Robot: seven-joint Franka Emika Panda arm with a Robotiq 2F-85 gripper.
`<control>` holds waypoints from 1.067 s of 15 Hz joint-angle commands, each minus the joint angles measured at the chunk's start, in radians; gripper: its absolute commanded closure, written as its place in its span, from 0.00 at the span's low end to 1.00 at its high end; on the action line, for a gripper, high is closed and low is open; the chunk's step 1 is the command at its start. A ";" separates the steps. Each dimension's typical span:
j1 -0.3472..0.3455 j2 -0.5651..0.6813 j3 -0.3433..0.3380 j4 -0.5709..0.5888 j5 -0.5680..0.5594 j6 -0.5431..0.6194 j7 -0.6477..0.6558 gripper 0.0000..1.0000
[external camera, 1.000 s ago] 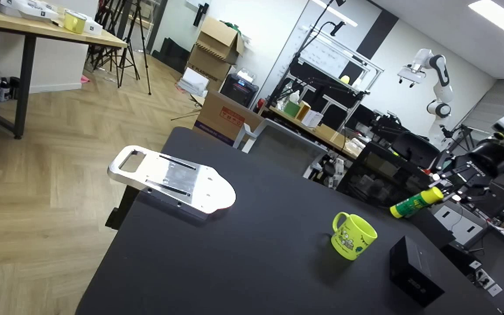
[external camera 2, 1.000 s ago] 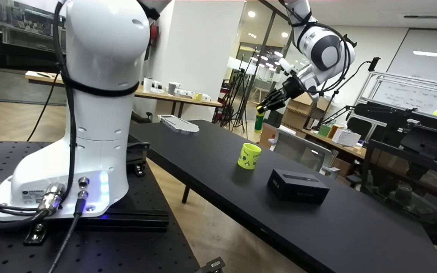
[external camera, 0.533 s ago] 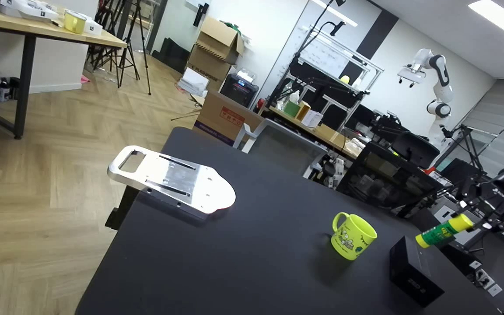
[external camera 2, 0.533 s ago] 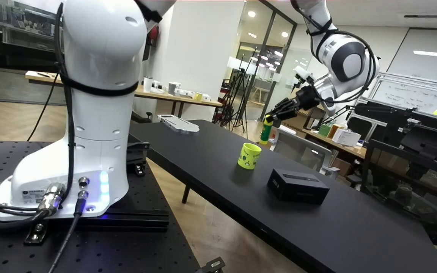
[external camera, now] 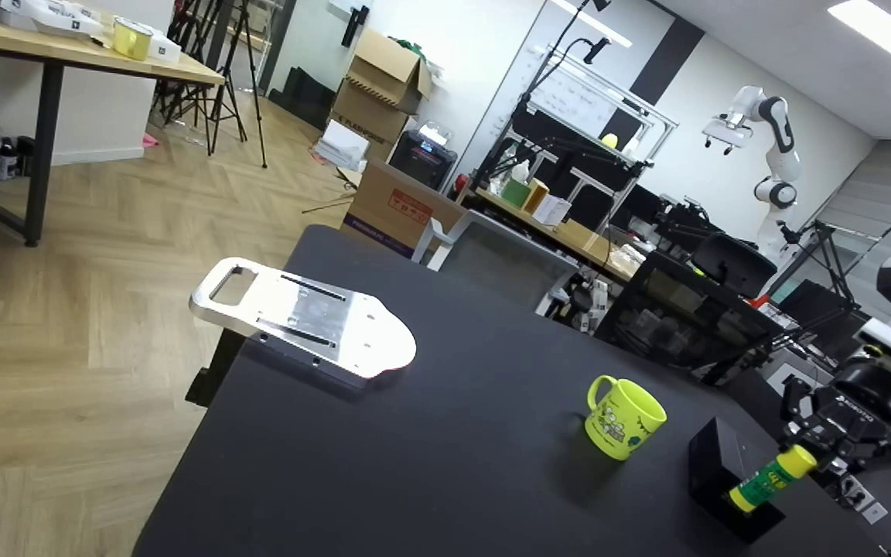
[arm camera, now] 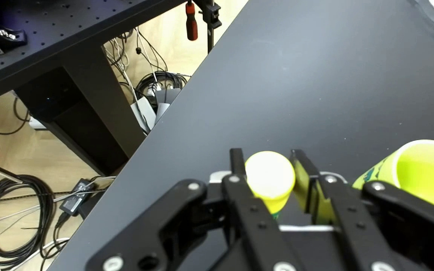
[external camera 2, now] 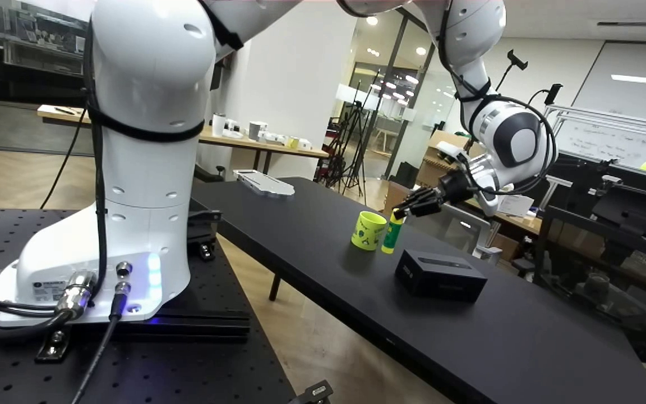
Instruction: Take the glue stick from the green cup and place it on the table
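Note:
The glue stick (external camera: 769, 481), green with yellow ends, is held by my gripper (external camera: 805, 452) and stands nearly upright in an exterior view (external camera 2: 392, 233). In the wrist view its yellow top (arm camera: 269, 175) sits between the two black fingers of the gripper (arm camera: 269, 158). Its lower end is at or just above the black table (external camera 2: 323, 241); I cannot tell whether it touches. The green cup (external camera: 623, 419) stands upright close beside the stick, and its open rim shows at the right of the wrist view (arm camera: 424, 165).
A black box (external camera 2: 441, 276) stands on the table close to the stick, on the side away from the cup. A white board-like thing with a handle lies at the table's far end. A grey chair (external camera 2: 446, 221) stands against the table's edge.
My gripper has come down toward the table with the glue stick in it, from well above to beside the green cup. The cup, box and white board-like thing have not moved.

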 commanded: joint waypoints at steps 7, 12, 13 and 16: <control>-0.006 0.175 -0.003 0.186 -0.013 -0.076 0.074 0.91; -0.013 0.228 -0.004 0.229 -0.009 -0.075 0.083 0.91; -0.013 0.237 -0.005 0.236 -0.010 -0.075 0.085 0.91; -0.016 0.256 -0.004 0.253 -0.009 -0.079 0.091 0.91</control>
